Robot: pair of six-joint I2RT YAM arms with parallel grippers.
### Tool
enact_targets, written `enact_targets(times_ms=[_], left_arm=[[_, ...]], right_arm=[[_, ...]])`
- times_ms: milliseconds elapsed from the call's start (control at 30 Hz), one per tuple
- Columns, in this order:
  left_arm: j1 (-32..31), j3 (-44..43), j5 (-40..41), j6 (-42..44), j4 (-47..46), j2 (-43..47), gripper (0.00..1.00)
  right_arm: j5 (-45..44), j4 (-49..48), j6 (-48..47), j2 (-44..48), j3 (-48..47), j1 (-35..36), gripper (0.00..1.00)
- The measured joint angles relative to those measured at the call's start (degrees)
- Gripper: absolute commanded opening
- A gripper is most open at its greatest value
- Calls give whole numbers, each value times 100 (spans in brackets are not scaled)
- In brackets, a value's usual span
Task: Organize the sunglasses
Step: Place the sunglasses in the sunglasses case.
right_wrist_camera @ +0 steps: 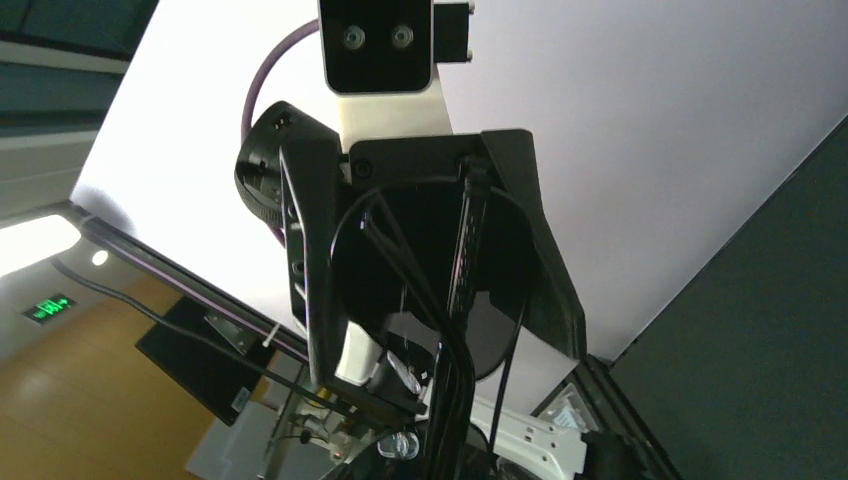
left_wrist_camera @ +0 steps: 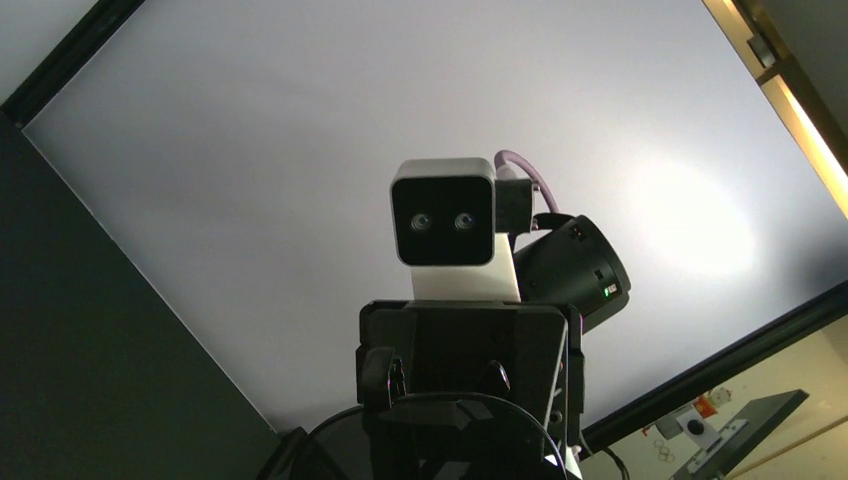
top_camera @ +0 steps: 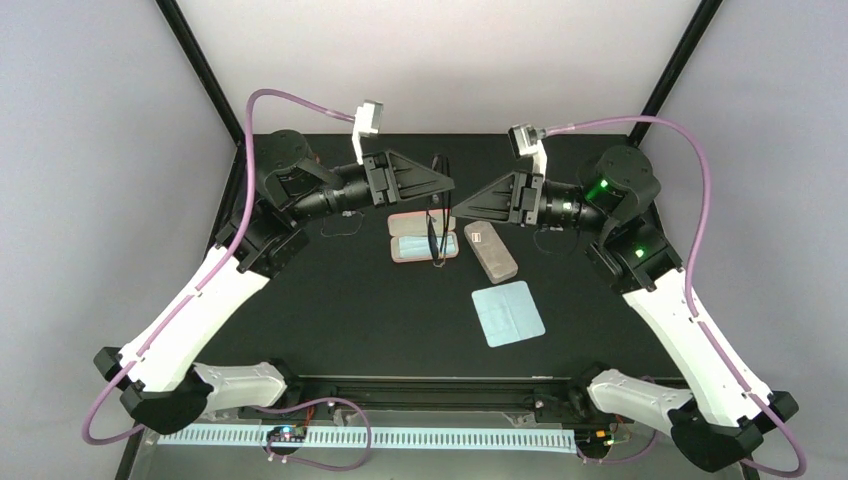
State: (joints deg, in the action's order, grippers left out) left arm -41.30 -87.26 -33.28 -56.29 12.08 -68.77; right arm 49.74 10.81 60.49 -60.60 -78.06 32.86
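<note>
Both arms are up over the far half of the black table [top_camera: 340, 320], wrists turned in, noses almost meeting in the middle. The left gripper [top_camera: 447, 185] is clamped on the sunglasses [top_camera: 437, 205], which hang upright in the air at its tip, directly above the open pink case [top_camera: 412, 247]. From the right wrist, one dark lens [right_wrist_camera: 420, 280] sits square between the left arm's fingers, a slim black arm running down across it. The right gripper [top_camera: 472, 204] points at the glasses from the other side, just beside them; its jaws are parted; whether they are closing, I can't tell. Down on the table, the grey case [top_camera: 490, 250] lies just right of the pink one, and a pale blue cloth [top_camera: 508, 313] sits nearer the bases.
</note>
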Motion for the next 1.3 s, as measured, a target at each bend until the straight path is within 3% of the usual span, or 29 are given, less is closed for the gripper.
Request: enact_targets(times_ms=[467, 1000, 1200, 1300], left_arm=[[-195, -2, 72, -9, -20, -68, 50], [-267, -2, 216, 15, -20, -61, 50], [-271, 7, 258, 55, -11, -48, 60], [-271, 11, 372, 81, 61, 7, 73]], right_arm=[[55, -98, 286, -337, -282, 26, 23], [144, -85, 308, -319, -190, 66, 1], [114, -33, 308, -297, -186, 66, 1], [66, 37, 262, -262, -173, 70, 1]])
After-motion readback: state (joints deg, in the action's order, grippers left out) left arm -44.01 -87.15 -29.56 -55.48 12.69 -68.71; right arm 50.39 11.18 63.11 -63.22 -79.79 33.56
